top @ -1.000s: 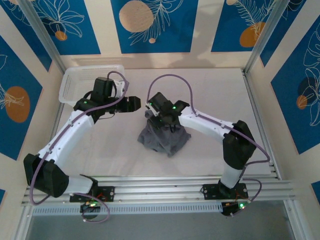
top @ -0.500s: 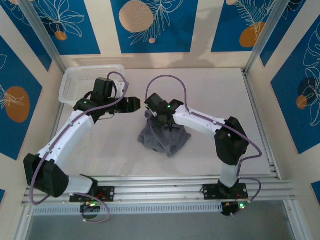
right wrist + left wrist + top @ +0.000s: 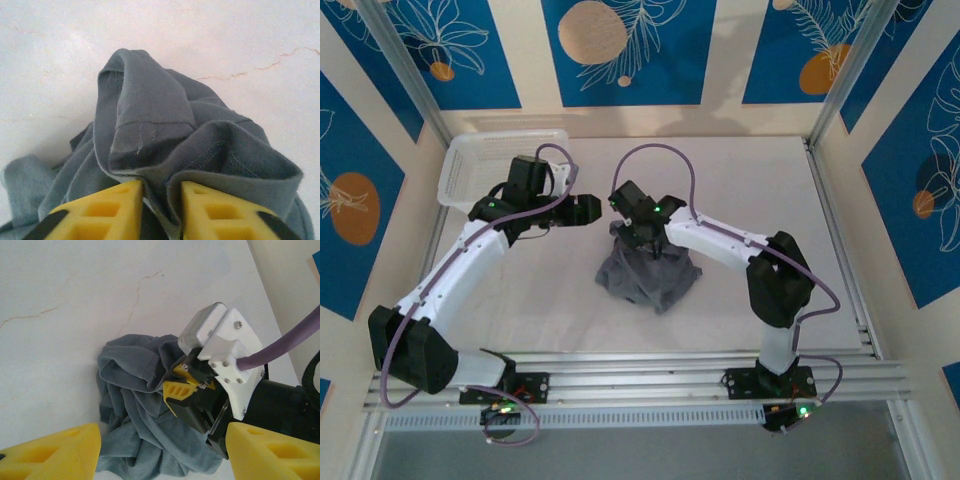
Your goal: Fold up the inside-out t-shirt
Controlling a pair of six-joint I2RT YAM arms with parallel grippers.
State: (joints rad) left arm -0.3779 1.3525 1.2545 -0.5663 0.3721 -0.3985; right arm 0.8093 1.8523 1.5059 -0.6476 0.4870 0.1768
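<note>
The inside-out t-shirt (image 3: 652, 277) is a crumpled slate-grey heap in the middle of the white table, seams showing. My right gripper (image 3: 638, 233) is down on the heap's far top, and in the right wrist view its yellow fingers (image 3: 107, 212) are closing around a ribbed fold of the t-shirt (image 3: 150, 115) between them, so this gripper (image 3: 161, 202) is not yet shut on cloth. My left gripper (image 3: 590, 208) hovers open just left of it, above the table. In the left wrist view the left gripper (image 3: 160, 455) looks down on the t-shirt (image 3: 132, 407) and on the right gripper (image 3: 181, 386), nothing between its own fingers.
A white mesh-sided plastic basket (image 3: 470, 160) stands at the far left corner behind the left arm. Metal frame posts and patterned walls enclose the table. Bare tabletop (image 3: 760, 190) lies to the right of and in front of the heap.
The right gripper's jaws are closing onto a fold at the top of the t-shirt, and the right arm has shifted slightly left. The left arm has stayed still.
</note>
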